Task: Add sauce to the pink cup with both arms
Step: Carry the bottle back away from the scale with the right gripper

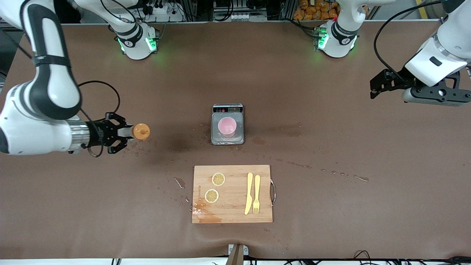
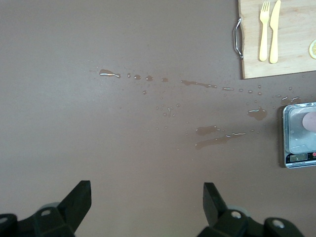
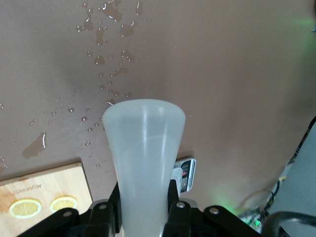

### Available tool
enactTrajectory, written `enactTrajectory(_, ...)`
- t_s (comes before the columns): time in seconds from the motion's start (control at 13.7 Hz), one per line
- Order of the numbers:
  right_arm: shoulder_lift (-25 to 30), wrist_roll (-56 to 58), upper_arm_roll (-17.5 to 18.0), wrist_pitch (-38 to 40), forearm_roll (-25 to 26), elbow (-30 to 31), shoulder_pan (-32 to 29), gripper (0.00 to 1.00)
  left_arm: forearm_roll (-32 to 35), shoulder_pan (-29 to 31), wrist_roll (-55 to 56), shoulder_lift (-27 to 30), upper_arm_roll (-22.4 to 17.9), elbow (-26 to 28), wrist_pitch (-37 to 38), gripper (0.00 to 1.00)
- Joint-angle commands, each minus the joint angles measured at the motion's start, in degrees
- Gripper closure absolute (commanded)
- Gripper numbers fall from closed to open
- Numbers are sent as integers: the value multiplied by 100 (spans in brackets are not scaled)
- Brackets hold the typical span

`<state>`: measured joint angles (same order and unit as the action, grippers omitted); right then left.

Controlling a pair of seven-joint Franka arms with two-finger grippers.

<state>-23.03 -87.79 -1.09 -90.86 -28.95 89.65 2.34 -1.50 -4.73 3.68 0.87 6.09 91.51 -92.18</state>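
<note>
1. Gripping the sauce bottle (image 1: pixel 140 131) by its body, the right gripper (image 1: pixel 123 132) is clamped on it and holds it in the air over the table's right-arm end; the orange cap shows in the front view, the whitish body (image 3: pixel 143 163) in the right wrist view.
2. Left gripper (image 1: pixel 379 85) hangs over the left-arm end of the table, fingers (image 2: pixel 79 197) spread wide and holding nothing.
3. Pink cup (image 1: pixel 227 126) stands upright on the grey scale (image 1: pixel 227 140) at mid-table, well apart from both grippers.
4. Cutting board (image 1: pixel 232 217) lies nearer the front camera than the scale, bearing two lemon slices (image 1: pixel 218 179), a yellow knife (image 1: pixel 249 193) and a fork (image 1: pixel 256 193).
5. Spilled droplets (image 1: pixel 338 173) are scattered on the brown table (image 1: pixel 331 228).
</note>
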Motion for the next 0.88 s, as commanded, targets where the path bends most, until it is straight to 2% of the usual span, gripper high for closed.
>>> enactTrajectory(0.0,71,664,109,24,-417,316,-451,72,9,8,90,-43,23,-133,113,0)
enactTrajectory(0.22,-183,2094,109,295,-795,632,-1250,70,1,8,98,-43,24,-142,113,0)
enactTrajectory(0.44,-640,3309,109,682,-1007,624,-1989,70,9,-1,98,-43,24,-142,113,0)
enactTrajectory(0.8,-1580,4909,101,894,-1306,580,-2825,67,9,-10,107,-43,41,-142,113,0)
